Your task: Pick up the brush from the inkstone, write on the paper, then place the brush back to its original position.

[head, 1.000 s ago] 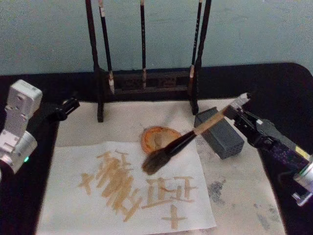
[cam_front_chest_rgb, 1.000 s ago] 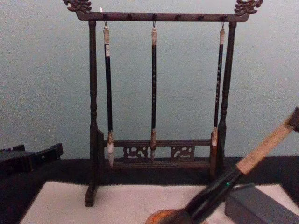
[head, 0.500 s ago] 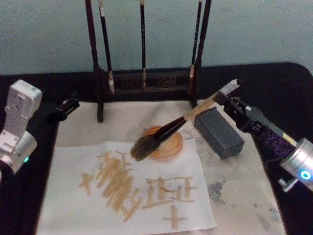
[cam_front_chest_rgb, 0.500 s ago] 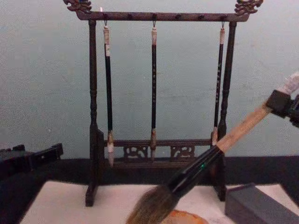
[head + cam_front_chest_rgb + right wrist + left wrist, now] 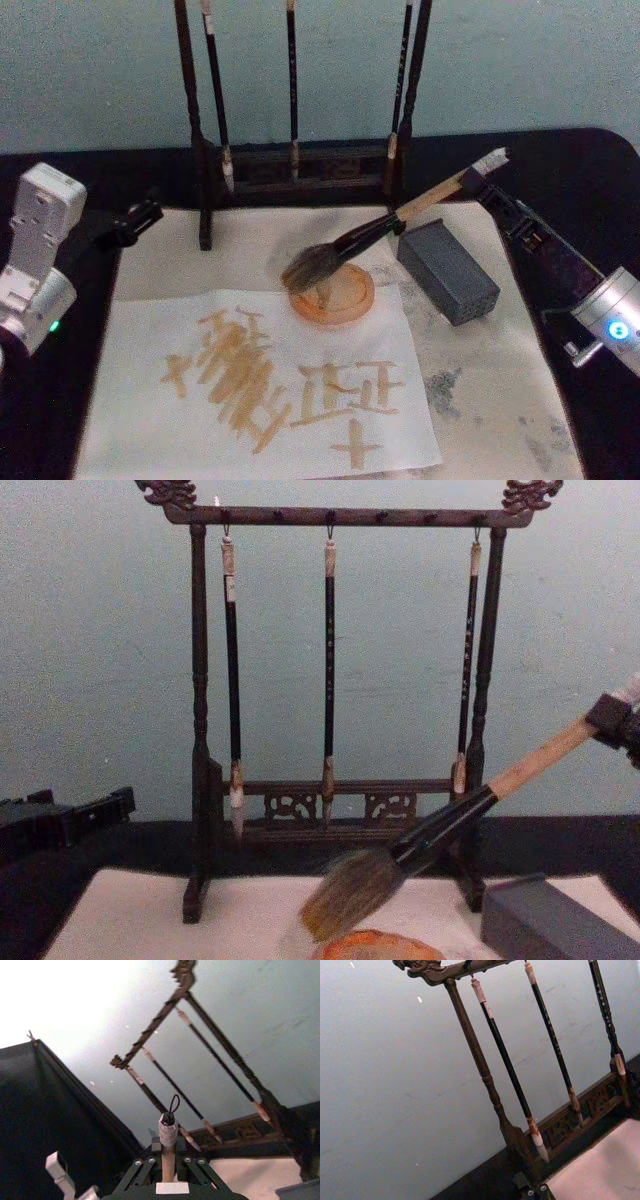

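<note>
Head view. Your right gripper is clamped on the brush near its pale handle end. The shaft slants from 2 o'clock down to 8 o'clock. The bristles lie over the 11 o'clock rim of the inkstone. That dish sits at the far edge of the paper, with the written strokes at its 6 to 7 o'clock. The grey block is just beside it at 3 o'clock. The left gripper is parked at 9 o'clock, well apart.

Left wrist view. 3 slim brushes hang from the stand.

Right wrist view. The end cap with its loop stands up out of the closed grip, centred.

Chest view. The bristles hang just over the inkstone (contact: cannot tell). The handle climbs toward 2 o'clock.

Risks, judged:
1. If you let go at this steep tilt, the handle would likely drop onto the grey block and lever the bristles out of the dish.
2. The tuft sits off-centre toward 11 o'clock. A straight descent may land part of it on the rim, tipping the dish or smearing the paper.
3. Lowering the handle toward 3 o'clock brings it close to the block, so watch for a clip.
</note>
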Robot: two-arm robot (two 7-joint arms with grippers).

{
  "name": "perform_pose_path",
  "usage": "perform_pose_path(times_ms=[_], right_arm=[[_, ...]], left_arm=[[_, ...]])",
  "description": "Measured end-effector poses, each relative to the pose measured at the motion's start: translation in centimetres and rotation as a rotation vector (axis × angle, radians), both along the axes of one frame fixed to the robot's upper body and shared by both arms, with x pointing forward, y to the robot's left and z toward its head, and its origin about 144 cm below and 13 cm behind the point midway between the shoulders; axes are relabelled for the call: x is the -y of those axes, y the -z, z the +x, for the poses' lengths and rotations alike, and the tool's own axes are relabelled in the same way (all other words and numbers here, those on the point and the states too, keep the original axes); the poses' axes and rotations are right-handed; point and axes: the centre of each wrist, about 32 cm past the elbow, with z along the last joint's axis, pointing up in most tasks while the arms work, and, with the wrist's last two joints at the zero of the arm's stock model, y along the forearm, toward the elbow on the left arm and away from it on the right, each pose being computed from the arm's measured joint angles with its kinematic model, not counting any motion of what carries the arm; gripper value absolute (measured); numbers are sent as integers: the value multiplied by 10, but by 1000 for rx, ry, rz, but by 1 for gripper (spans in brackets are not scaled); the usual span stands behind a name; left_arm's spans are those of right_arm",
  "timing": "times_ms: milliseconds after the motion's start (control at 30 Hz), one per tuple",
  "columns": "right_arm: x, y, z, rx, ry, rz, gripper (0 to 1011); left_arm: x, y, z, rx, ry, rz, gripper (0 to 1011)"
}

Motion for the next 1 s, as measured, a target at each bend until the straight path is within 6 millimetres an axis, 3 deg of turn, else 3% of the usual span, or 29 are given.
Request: perform_pose_path(times_ms=[400, 1000], right_arm=[[13, 21, 18, -102, 26, 65, 156], [25, 33, 22, -162, 81, 77, 156]], left_arm=[[0, 0, 0, 0, 0, 0, 1002], [0, 0, 0, 0, 0, 0, 1000]])
